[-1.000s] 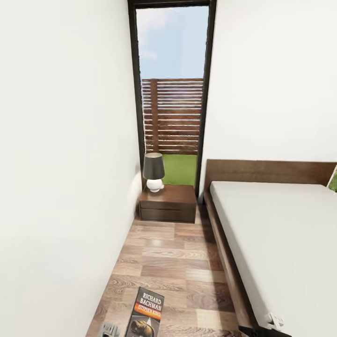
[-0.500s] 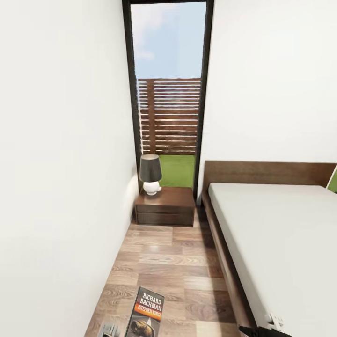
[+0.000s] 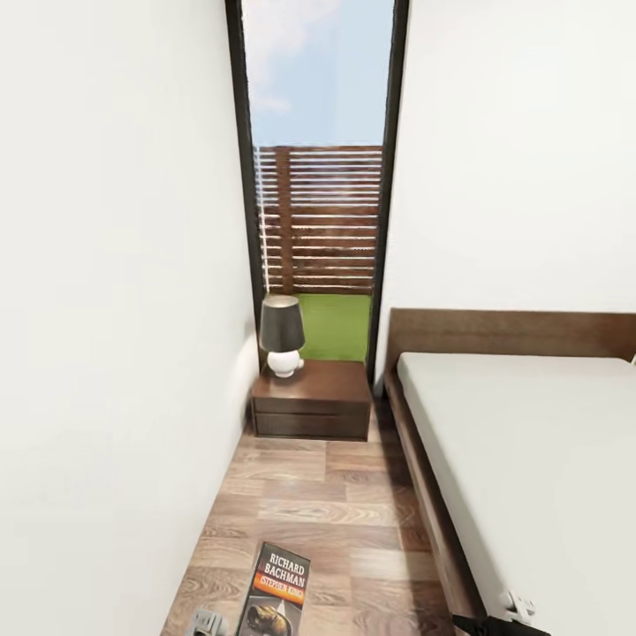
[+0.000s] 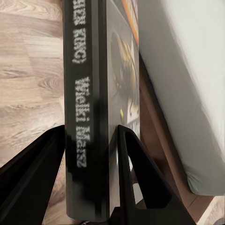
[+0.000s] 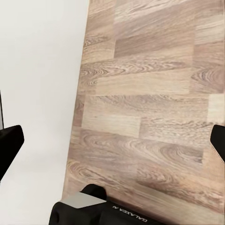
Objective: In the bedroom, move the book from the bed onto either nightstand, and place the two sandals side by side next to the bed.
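Clamping the thin dark paperback book by its spine, the left gripper carries it above the wood-plank floor, well short of the low dark brown nightstand bearing a black-shaded lamp. Right of that nightstand stands the grey-mattressed bed. The right gripper is spread wide, empty.

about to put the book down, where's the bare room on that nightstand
The nightstand top is bare across its middle and the side toward the bed. The lamp crowds the back corner by the wall. The left end effector grips the book over the floor strip between wall and bed, which is bare up to the nightstand.
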You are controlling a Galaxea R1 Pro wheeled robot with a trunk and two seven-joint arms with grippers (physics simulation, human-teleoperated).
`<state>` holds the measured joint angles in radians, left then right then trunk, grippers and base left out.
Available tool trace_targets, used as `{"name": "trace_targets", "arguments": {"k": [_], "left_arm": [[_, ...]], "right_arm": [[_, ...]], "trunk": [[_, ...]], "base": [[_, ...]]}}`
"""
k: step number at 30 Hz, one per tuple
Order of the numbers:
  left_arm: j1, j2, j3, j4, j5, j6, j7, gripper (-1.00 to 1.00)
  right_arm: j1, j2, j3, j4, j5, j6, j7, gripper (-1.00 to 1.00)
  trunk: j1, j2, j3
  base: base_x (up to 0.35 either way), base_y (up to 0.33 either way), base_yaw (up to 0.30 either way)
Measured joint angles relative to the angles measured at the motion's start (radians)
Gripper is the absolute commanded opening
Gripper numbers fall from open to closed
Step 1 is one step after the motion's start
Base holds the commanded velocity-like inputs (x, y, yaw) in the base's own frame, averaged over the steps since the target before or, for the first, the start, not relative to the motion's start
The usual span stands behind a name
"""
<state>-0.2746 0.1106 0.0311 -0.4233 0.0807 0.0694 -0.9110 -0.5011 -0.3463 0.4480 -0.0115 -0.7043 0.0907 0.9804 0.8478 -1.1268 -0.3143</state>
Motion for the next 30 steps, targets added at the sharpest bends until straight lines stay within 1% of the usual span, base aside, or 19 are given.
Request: {"name": "trace_targets", "arguments": {"k": [30], "left_arm": [[-0.001, 0.000, 0.000, -0.001, 0.000, 0.000, -0.003, -1.00]], "right_arm": [[0.000, 0.000, 0.000, 0.000, 0.001, 0.000, 0.000, 1.00]], "trunk": [[0.000, 0.000, 0.000]], "base": [[0.327, 0.000, 0.000]]}}
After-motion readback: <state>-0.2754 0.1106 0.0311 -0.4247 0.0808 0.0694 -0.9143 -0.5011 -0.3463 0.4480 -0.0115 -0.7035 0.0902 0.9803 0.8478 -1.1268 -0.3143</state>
